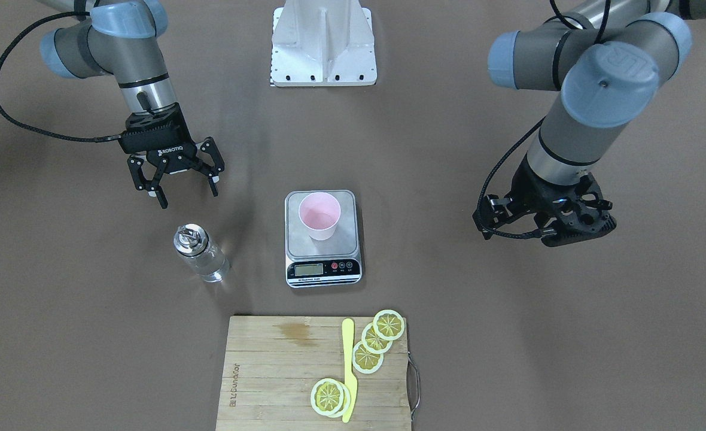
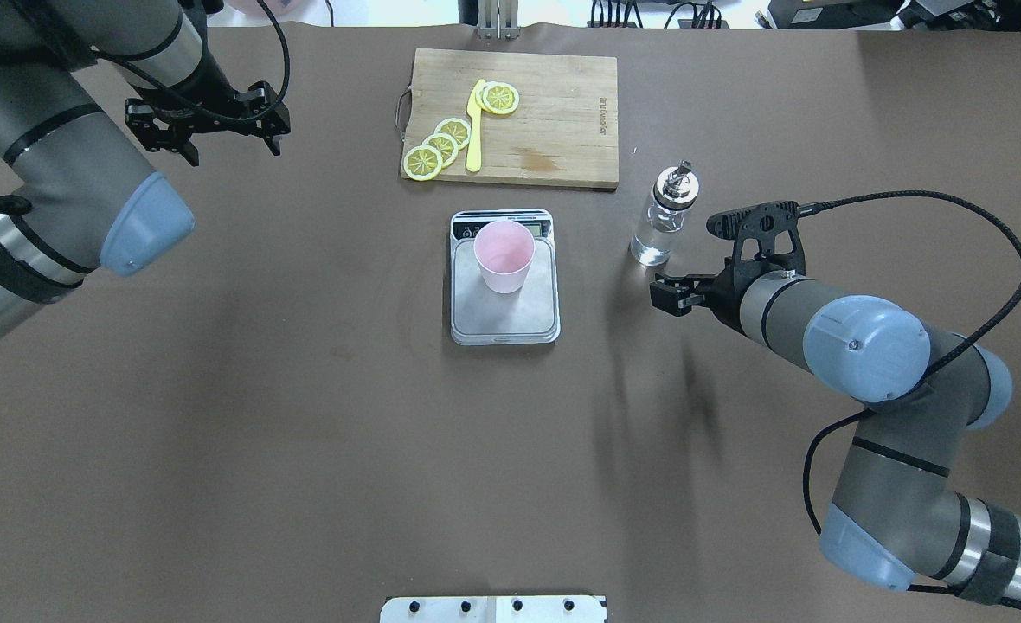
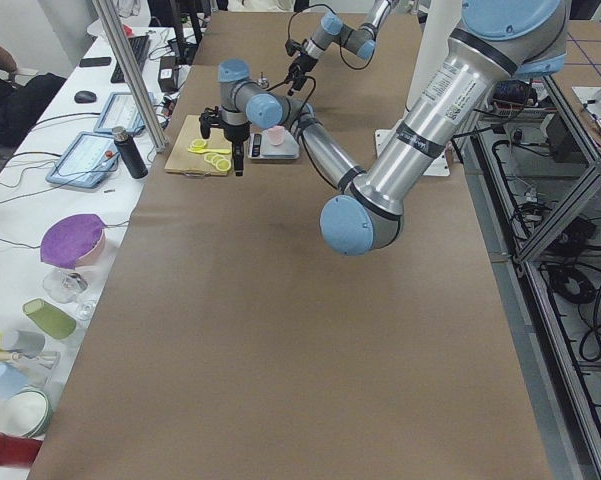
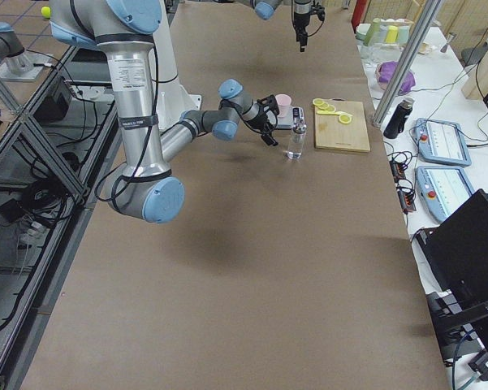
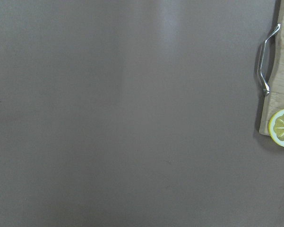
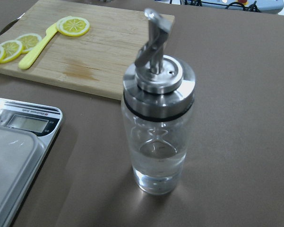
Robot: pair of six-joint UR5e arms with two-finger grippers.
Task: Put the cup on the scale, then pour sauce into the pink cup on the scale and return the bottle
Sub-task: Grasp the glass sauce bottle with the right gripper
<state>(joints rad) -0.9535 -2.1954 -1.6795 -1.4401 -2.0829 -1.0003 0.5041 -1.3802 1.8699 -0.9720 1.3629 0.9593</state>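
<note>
The pale pink cup [image 1: 320,215] stands upright and empty on the steel platform of the scale [image 1: 323,245]; both also show in the overhead view, cup [image 2: 504,255] on scale [image 2: 504,322]. The clear glass bottle [image 1: 200,254] with its metal pourer stands on the table beside the scale, with clear sauce [image 6: 158,165] in its lower part. My right gripper [image 1: 186,193] is open and empty, a short way from the bottle [image 2: 662,221] on the robot's side, not touching it. My left gripper [image 2: 232,149] is open and empty, far off to the scale's other side.
A wooden cutting board [image 1: 269,383] with several lemon slices [image 1: 368,356] and a yellow knife [image 1: 348,371] lies beyond the scale, away from the robot. Its metal handle [image 5: 265,61] shows in the left wrist view. The white robot base [image 1: 323,45] is behind the scale.
</note>
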